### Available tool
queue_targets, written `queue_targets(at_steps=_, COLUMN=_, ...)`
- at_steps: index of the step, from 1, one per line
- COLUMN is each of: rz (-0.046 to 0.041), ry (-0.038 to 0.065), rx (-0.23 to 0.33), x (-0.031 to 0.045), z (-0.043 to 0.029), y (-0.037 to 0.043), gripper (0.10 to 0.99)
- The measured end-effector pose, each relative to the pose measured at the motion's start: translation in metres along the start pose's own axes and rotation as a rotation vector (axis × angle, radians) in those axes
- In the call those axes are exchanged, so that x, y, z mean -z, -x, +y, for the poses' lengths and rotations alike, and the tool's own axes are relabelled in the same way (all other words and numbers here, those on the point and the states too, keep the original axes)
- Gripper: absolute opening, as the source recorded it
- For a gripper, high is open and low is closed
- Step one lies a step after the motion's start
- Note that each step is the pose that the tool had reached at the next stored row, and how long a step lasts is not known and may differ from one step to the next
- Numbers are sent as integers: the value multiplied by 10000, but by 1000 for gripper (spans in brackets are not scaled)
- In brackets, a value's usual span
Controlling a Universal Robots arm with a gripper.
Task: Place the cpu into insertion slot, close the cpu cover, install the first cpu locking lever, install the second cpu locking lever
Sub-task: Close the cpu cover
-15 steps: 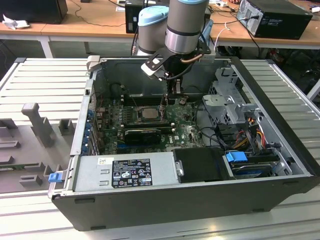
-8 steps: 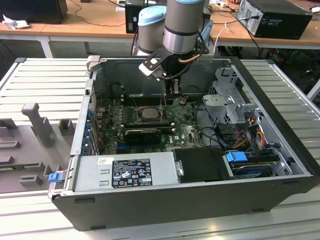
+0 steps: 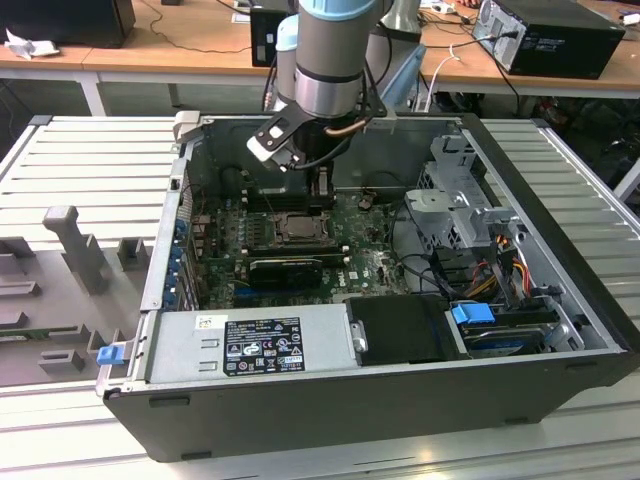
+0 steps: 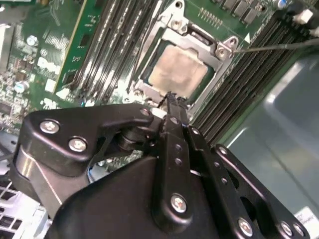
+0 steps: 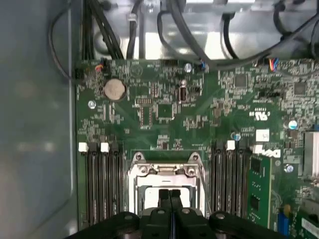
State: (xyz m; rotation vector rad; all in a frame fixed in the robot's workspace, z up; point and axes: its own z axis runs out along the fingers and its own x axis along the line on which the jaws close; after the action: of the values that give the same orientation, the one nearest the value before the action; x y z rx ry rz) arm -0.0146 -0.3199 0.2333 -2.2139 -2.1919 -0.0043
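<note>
You have the cpu (image 4: 179, 69) lying in the insertion slot (image 5: 132, 191) at the middle of the motherboard (image 5: 164, 109), the cpu cover (image 4: 187, 44) down over it and memory slots (image 5: 102, 184) on either side. The power supply (image 3: 250, 345) runs along the case (image 3: 380, 410) edge nearest the exterior camera, and the drive cage (image 3: 460, 200) sits at the exterior view's right.

1. Shows a green motherboard (image 5: 164, 112) across mid-frame, with a round coin battery (image 5: 114, 89) on it.
2. Sets the silver cpu cover (image 5: 164, 170) between two banks of black memory slots (image 5: 102, 184).
3. Reveals the pale cpu (image 5: 148, 196) through that cover's window.
4. Catches the gripper (image 5: 169, 195) at the frame edge, fingertips pressed together in front of the cpu.
</note>
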Motion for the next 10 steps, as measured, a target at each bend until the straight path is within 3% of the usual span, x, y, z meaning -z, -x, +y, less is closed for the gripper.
queue_targets(at_steps=4, rz=1, ry=-3, rx=3, x=-10, z=-98, y=1, gripper=106)
queue_targets(at_steps=10, rz=2, ry=-3, rx=2, x=-11, z=-156, y=2, gripper=106)
